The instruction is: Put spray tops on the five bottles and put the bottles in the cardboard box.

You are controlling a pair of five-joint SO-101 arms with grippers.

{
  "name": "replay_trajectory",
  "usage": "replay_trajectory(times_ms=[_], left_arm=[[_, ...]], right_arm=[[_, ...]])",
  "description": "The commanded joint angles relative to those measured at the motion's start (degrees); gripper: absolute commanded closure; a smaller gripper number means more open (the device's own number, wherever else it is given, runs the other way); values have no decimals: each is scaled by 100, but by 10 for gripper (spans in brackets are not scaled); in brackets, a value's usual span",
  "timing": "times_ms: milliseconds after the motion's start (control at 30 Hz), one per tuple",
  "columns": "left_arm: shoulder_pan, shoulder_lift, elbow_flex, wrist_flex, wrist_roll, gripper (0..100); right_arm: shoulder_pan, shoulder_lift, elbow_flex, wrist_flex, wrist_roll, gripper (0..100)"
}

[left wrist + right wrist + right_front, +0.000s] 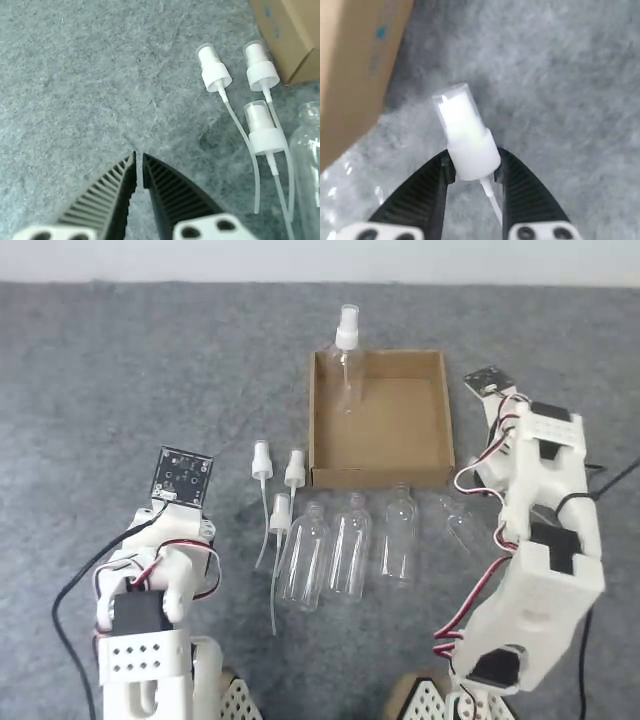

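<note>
A capped bottle [347,360] stands in the cardboard box [430,430] at its far left corner. Several uncapped clear bottles [303,555] lie side by side on the carpet in front of the box. Three loose spray tops [280,512] with long tubes lie left of them, also seen in the left wrist view as spray tops [214,70]. My left gripper [139,157] is shut and empty over bare carpet, apart from those tops. My right gripper [472,157] is shut on a white spray top [465,135], held beside the box wall [355,65].
Grey carpet [120,370] covers the whole work area. The left arm [160,580] sits at the near left. At the near right, the right arm [540,540] reaches along the box's right side. A bottle edge [310,150] lies close to the loose tops.
</note>
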Motion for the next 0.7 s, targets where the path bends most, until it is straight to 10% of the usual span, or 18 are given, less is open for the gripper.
replay_trajectory(times_ms=[0, 367, 667], left_arm=[[0, -114, -57, -149, -18, 984], [0, -114, -57, -158, -18, 984], [-695, -114, -57, -360, -9, 984]], right_arm=[[101, -760, -703, 787, -290, 950], [-22, -1780, -897, 1604, -431, 950], [-2132, -3468, -897, 2457, -1275, 946]])
